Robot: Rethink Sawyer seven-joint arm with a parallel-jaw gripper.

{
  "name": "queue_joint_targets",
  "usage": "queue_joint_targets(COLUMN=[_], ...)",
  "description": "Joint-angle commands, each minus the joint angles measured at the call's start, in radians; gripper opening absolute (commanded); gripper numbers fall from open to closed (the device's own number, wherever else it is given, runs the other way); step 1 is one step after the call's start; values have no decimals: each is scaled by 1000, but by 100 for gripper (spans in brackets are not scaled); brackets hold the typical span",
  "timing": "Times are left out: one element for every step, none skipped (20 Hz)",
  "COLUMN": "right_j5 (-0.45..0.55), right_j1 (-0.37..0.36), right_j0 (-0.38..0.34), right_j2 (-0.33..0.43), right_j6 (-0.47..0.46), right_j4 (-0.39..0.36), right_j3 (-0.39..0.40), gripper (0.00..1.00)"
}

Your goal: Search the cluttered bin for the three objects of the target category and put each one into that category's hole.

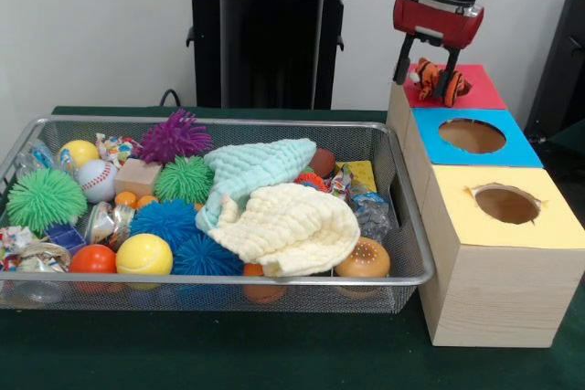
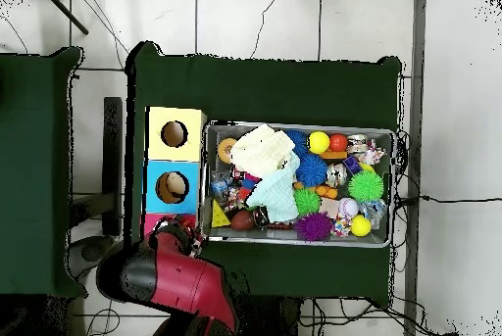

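- Front view, upper right: the gripper (image 1: 427, 80) is open around an orange striped toy (image 1: 430, 80) resting on the red box (image 1: 477, 86).
- Red box's hole is hidden behind the toy, so alignment can't be confirmed.
- Risk: off-centre, the toy could catch on the rim or tumble toward the blue box (image 1: 512, 139).
- Overhead view: the arm covers the red box.
- Bin (image 1: 413, 253), lower left, remains cluttered.

no legible text, seemingly, on anything
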Motion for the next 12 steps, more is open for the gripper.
queue_joint_targets(right_j5=[37,41,42,40,38,41,40,45,50,50,53,60], right_j1=[54,57,59,62,64,66,65,64,63,62,62,63], right_j0=[4,6,7,8,8,9,6,4,3,1,3,5], right_j2=[17,17,15,16,17,17,21,22,22,26,26,25], right_j6=[217,217,217,216,215,215,212,209,205,202,202,201], right_j4=[11,11,11,11,11,11,11,9,8,7,7,6], right_j3=[-9,-9,-10,-10,-9,-10,-7,-8,-9,-3,-5,-8], gripper=[100,100,100,100,100,100,100,100,100,100,100,100])
